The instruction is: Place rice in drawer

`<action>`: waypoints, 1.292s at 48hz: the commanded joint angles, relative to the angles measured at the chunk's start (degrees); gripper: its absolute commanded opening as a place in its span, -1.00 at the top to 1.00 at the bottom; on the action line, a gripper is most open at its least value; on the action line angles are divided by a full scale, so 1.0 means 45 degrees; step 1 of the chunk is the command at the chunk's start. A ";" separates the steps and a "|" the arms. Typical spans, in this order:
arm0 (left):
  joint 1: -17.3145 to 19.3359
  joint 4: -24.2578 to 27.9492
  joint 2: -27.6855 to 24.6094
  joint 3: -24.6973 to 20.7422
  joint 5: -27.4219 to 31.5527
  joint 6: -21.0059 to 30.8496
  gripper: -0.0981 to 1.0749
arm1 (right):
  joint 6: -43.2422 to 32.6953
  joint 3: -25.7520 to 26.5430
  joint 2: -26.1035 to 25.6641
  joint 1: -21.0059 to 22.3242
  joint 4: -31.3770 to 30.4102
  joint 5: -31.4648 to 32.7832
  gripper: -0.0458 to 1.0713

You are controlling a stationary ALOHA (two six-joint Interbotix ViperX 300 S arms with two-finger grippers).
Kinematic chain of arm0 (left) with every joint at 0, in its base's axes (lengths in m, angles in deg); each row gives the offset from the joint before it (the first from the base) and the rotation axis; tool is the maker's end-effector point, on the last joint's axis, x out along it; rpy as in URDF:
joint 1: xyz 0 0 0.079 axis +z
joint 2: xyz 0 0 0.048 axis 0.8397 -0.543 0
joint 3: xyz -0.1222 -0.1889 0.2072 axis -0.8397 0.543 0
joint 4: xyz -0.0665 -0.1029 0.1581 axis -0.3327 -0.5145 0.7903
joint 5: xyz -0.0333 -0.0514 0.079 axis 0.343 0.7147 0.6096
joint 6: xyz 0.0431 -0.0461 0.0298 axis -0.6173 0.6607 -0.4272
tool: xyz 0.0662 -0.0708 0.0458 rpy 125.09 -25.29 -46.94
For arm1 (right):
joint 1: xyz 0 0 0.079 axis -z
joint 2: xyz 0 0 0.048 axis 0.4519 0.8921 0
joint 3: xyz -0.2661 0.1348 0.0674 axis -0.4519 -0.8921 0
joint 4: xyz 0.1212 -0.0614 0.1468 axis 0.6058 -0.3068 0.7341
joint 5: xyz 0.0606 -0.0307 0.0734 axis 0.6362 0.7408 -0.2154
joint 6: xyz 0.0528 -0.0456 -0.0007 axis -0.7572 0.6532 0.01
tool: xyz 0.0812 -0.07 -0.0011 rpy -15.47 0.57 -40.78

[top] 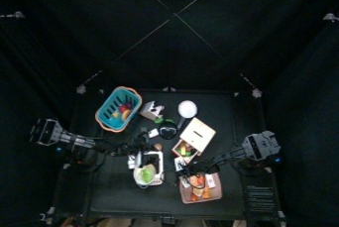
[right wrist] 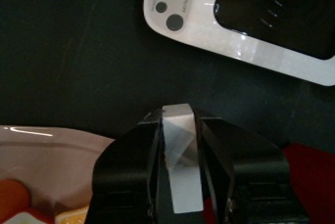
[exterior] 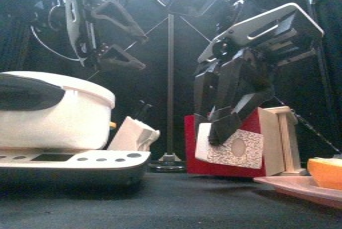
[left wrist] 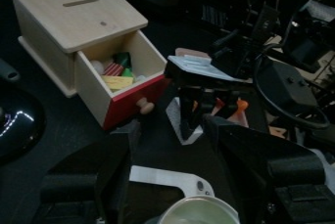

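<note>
The rice is a thin white packet (right wrist: 181, 159), seen edge-on between the jaws of my right gripper (right wrist: 181, 174), which is shut on it. In the front view that gripper (exterior: 221, 118) hangs just before the drawer's red front (exterior: 230, 151). The left wrist view shows the wooden box (left wrist: 72, 22) with its drawer (left wrist: 124, 81) pulled open and a few coloured items inside. There the right gripper (left wrist: 199, 99) holds the packet (left wrist: 194, 130) just beside the drawer's front. My left gripper (top: 130, 158) hovers to the left, over the pot, jaws spread.
A white pot on a flat hob fills the front left, with a small white block (exterior: 131, 133) beside it. A plate (exterior: 305, 185) with an orange piece lies at the front right. A teal basket (top: 118, 109) and a white bowl (top: 187, 108) sit farther back.
</note>
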 commanded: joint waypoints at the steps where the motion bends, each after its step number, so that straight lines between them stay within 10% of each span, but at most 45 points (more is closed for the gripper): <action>1: 0.0000 0.0000 0.0098 -0.0117 -0.0117 0.0000 -0.70 | 0.0000 0.0293 -0.0645 0.0078 0.0137 -0.0293 -0.03; 40: 0.0000 -0.0156 0.0098 -0.0039 -0.0098 0.0020 -0.70 | -0.0137 -0.1582 -0.5430 0.3438 0.0723 -0.1445 -0.04; 62: 0.0000 -0.0410 0.0039 -0.0020 -0.0117 0.0000 -0.70 | -0.2246 -0.2969 -0.5723 0.4062 0.1348 -0.1758 -0.05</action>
